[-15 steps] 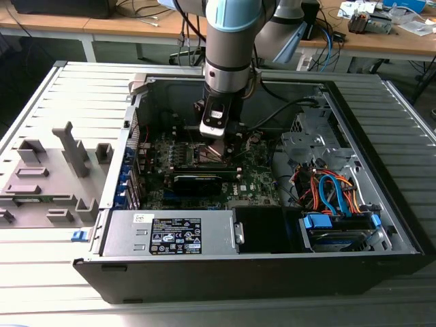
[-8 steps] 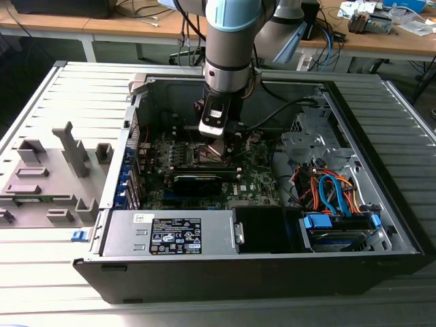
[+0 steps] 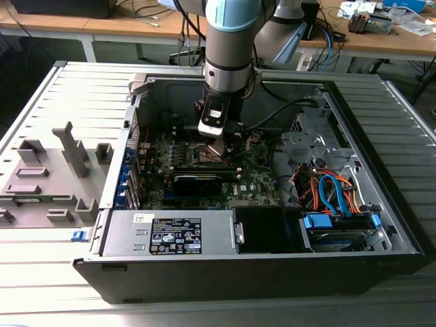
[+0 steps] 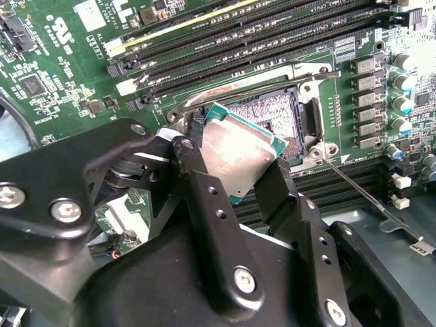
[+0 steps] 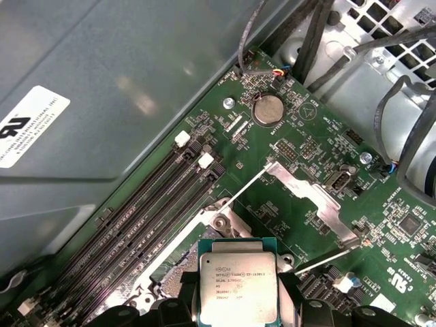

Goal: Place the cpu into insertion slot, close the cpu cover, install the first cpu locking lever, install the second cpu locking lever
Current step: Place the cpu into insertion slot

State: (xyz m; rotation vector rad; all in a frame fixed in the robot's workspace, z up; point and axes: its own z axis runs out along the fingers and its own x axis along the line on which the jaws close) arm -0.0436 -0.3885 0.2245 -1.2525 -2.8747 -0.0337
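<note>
My gripper (image 4: 235, 160) is shut on the cpu (image 4: 238, 150), a flat square chip with a silvery top and a teal rim. Black fingers (image 4: 197, 184) clamp two opposite edges. The cpu hangs tilted just over the insertion slot (image 4: 276, 109), whose dark contact field lies bare inside its silver frame. In the first wrist view the cpu (image 5: 238, 286) covers most of the slot, and the cpu cover (image 5: 315, 199) stands swung open beside it. Two thin locking levers (image 4: 255, 87) (image 4: 364, 191) stick out free. In the exterior view the gripper (image 3: 216, 146) is low inside the case over the green board (image 3: 259, 170).
Long black memory slots (image 4: 259, 34) flank the socket on both sides. A coin battery (image 5: 268, 109) sits on the board. A black card (image 3: 204, 178), the power supply (image 3: 170, 235) and cabled drives (image 3: 334, 204) crowd the case. A grey fixture (image 3: 48, 177) stands at the exterior view's left.
</note>
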